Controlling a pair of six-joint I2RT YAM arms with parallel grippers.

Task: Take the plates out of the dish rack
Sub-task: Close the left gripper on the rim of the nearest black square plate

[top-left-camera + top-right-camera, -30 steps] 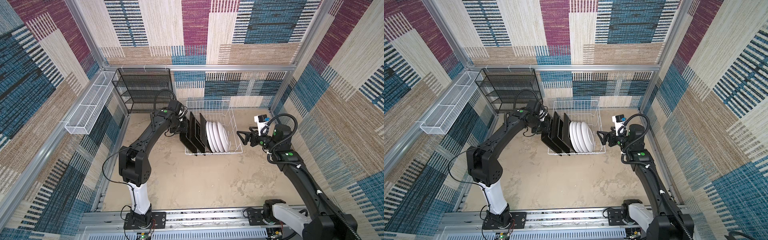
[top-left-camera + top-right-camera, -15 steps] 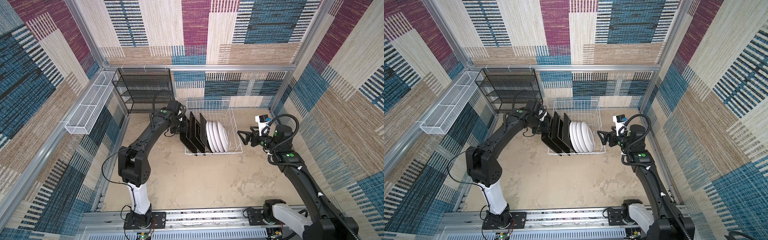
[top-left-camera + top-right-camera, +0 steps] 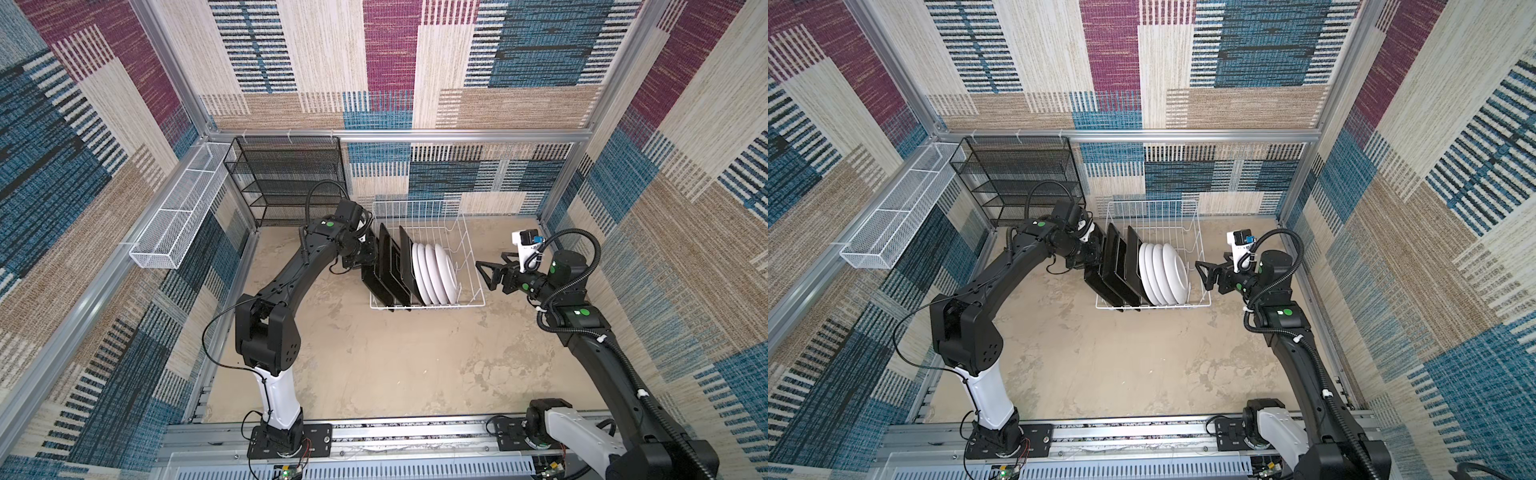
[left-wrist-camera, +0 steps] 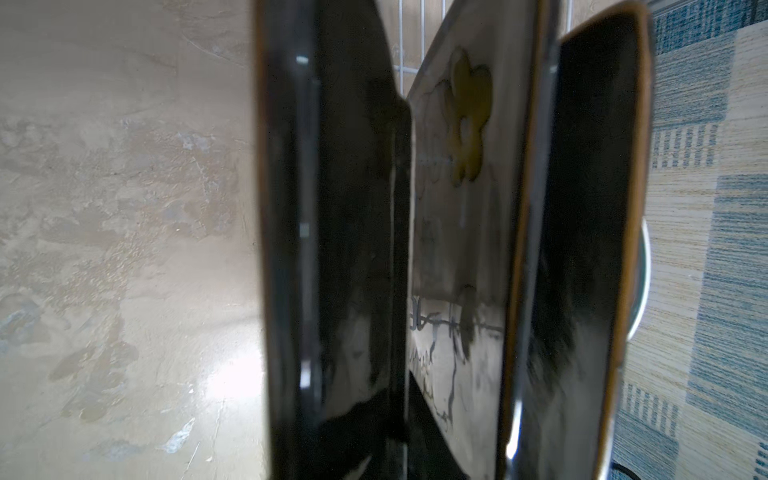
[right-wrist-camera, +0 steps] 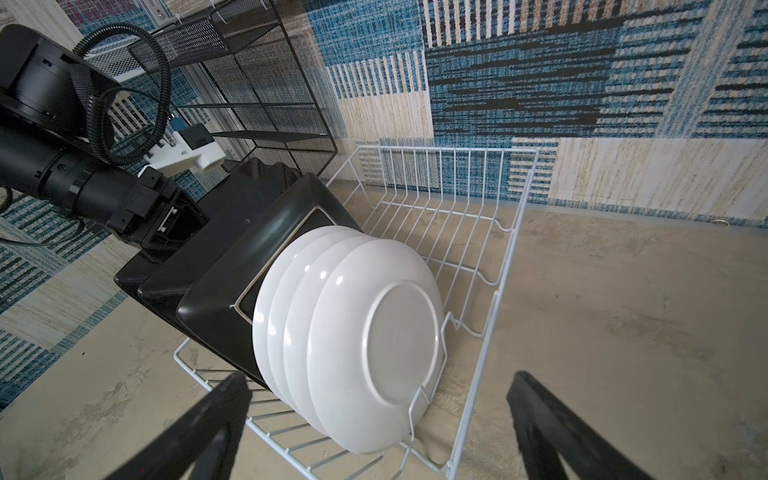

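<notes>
Seven plates (image 3: 1163, 274) stand on edge in the dish rack (image 3: 467, 245), which sits at 12 o'clock on your table (image 3: 395, 365) in both top views. Three square plates (image 3: 392, 266) with black backs fill its 9 o'clock end and lean toward 9 o'clock. Four round white plates (image 3: 436, 274) nest close beside them on the 3 o'clock side.

Your left gripper (image 3: 368, 254) is at the upper edge of the outermost square plate (image 3: 371, 286), at 9 o'clock of the rack. The left wrist view shows plate edges, a plate face with one yellow flower (image 4: 467, 120), the table and the wall, and the fingers most likely pinch that plate.

Your right gripper (image 3: 492, 268) hangs at 3 o'clock, just beside the rack's flared side, fingers spread wide and empty.

A black shelf (image 3: 291, 178) stands at 11 o'clock, and a white mesh basket (image 3: 178, 216) is mounted at 9 o'clock.
</notes>
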